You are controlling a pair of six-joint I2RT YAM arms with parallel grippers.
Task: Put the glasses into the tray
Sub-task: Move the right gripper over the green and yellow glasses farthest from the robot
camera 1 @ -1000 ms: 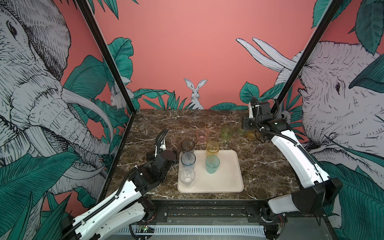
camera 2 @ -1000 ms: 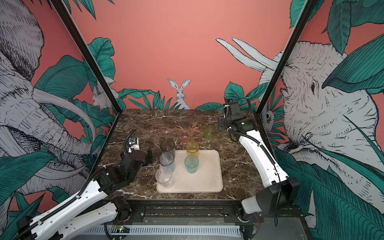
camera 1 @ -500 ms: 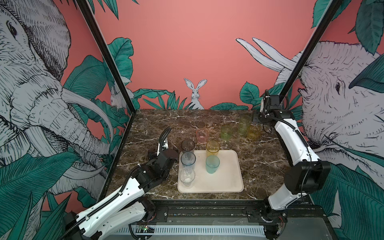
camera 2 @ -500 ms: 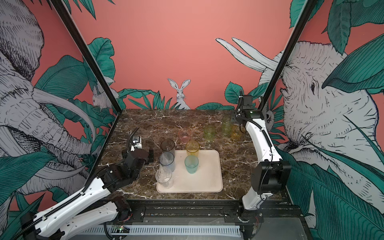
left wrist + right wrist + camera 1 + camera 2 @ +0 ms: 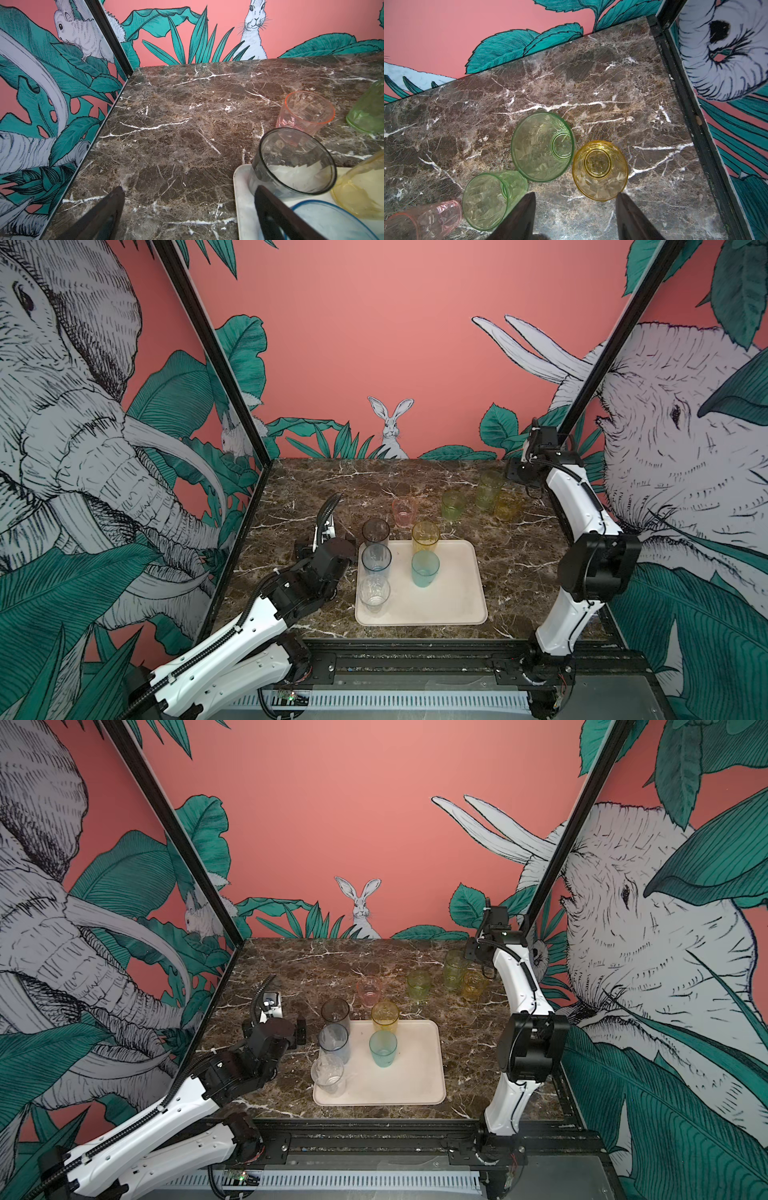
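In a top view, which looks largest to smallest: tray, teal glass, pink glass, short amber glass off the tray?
1. tray
2. teal glass
3. pink glass and short amber glass: about alike, not ranked.

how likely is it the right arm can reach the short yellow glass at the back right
Probably yes: the right gripper hangs open above the short yellow glass with nothing between them. The tall green glass stands right beside it, so a finger might bump that.
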